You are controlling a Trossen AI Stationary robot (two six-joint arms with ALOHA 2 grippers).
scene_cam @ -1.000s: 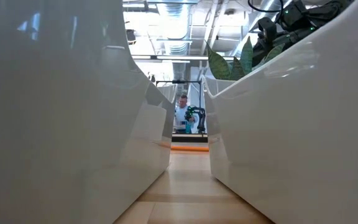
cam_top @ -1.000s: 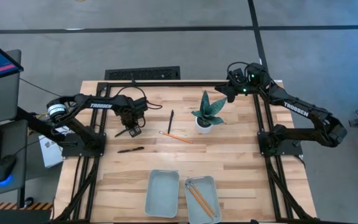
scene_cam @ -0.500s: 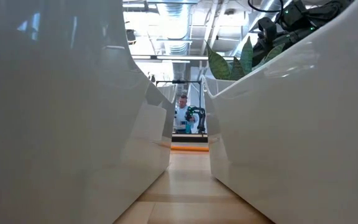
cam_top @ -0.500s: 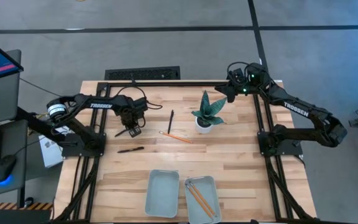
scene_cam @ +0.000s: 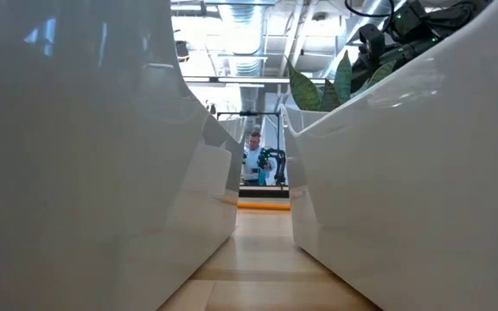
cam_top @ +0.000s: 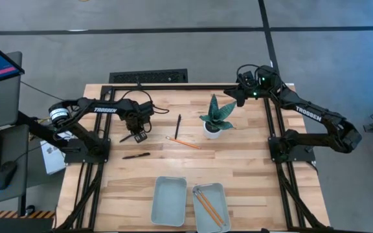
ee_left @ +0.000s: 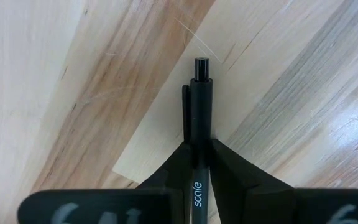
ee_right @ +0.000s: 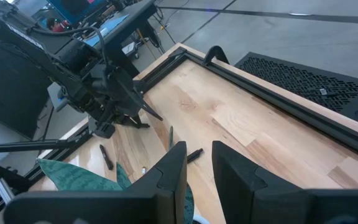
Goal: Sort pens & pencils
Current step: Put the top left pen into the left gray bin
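Our left claw (ee_left: 201,163) clamps a black pen (ee_left: 200,124) low over the worktop (cam_top: 238,162); our right claw (ee_right: 197,163), narrowly parted, holds nothing

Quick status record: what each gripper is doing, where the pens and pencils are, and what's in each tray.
left gripper: shut on pen, low over the table
right gripper: waits at far right, holds nothing
loose pens: one left, one mid-table
loose pencil: beside the plant
left tray: nothing visible in it
right tray: two pencils
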